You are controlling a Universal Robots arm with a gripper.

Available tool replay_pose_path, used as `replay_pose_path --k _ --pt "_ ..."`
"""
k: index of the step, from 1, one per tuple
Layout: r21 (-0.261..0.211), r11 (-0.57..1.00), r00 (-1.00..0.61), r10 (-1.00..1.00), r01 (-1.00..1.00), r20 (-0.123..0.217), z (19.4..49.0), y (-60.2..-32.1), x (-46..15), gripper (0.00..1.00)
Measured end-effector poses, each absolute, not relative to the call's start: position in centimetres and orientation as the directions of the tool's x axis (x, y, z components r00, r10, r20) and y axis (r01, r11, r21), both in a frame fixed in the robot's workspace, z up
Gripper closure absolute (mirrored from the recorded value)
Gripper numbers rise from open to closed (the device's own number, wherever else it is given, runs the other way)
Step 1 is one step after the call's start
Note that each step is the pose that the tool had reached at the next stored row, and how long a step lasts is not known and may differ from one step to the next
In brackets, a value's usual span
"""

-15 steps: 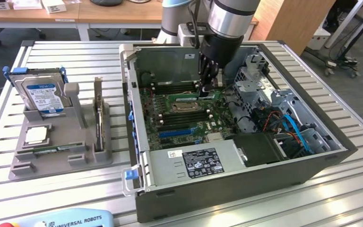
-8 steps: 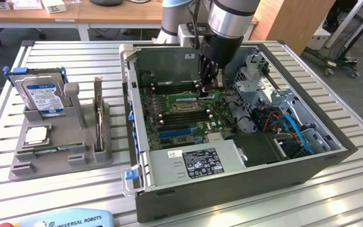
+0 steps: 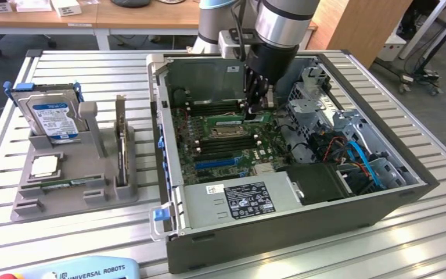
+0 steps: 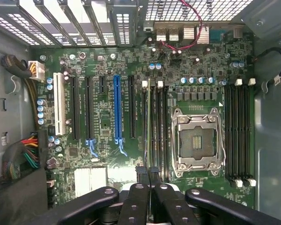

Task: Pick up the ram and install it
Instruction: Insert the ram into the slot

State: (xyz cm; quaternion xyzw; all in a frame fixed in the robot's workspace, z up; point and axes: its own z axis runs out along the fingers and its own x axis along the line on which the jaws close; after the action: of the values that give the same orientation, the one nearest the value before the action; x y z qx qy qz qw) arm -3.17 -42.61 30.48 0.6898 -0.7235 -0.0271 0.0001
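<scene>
My gripper reaches down into the open computer case, over the motherboard. It is shut on the ram, a thin stick seen edge-on in the wrist view. The stick runs along a memory slot beside the empty CPU socket, between white end clips. I cannot tell whether it is pressed fully into the slot. In the exterior view a bit of the green ram shows at the fingertips, just behind the CPU socket. A second bank of memory slots lies on the socket's other side.
On the exterior view's left, a grey holder carries a blue-labelled hard drive, an upright expansion card, a processor chip and a thin green strip. Inside the case are the power supply, drive cage and cables.
</scene>
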Motion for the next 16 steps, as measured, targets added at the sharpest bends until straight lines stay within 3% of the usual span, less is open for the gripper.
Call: replay_pose_path --k 16 --pt "0.039 0.047 -0.048 -0.998 -0.998 -0.037 29.3 -42.6 -3.2 0.88"
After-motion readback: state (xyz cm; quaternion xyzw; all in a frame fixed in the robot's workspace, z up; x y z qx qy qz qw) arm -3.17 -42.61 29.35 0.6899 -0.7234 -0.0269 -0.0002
